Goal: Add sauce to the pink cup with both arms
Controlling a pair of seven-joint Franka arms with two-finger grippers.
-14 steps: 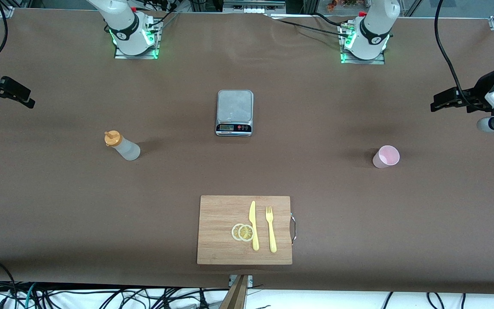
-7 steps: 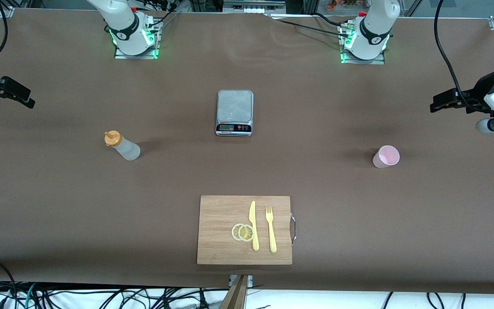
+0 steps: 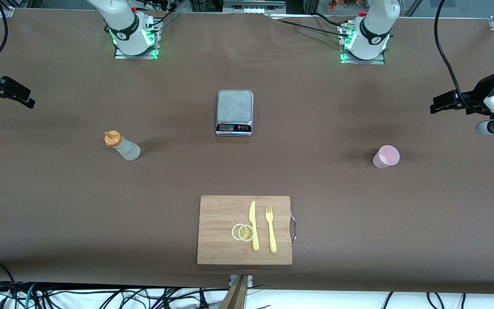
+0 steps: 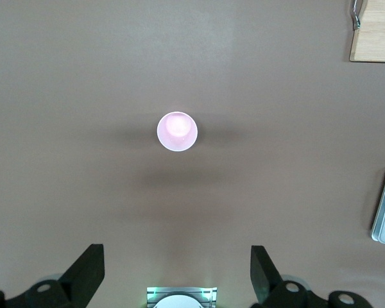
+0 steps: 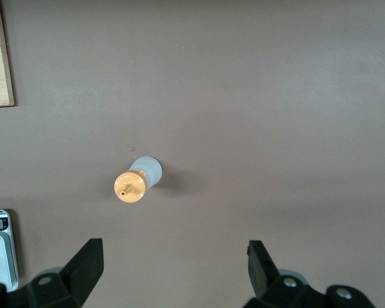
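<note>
Nearest the front camera, a wooden cutting board [image 3: 244, 230] lies flat on the brown table [image 3: 58, 206], close to its edge. On the board rest two lemon slices [image 3: 242, 232], overlapping, with a yellow plastic knife [image 3: 253, 225] just beside them and a yellow plastic fork [image 3: 270, 229] next to the knife, apart from it.

Farther from the camera, the sauce [image 3: 121, 146] stands upright toward the right arm's end of the table, its orange cap on top. The pink cup [image 3: 386, 156] stands upright toward the left arm's end, mouth up, well apart from the sauce. Nothing touches either one.

Between them, and farther still from the camera, a kitchen scale [image 3: 234, 112] sits with nothing on its plate.

The right gripper [image 3: 9, 91] hangs in the air over the table's margin at the right arm's end; its fingers [image 5: 83, 266] stand wide apart and hold nothing, with the sauce showing between them far below. The left gripper [image 3: 448, 102] hangs over the margin at the left arm's end, its fingers [image 4: 86, 269] likewise spread and empty, the pink cup below them.
</note>
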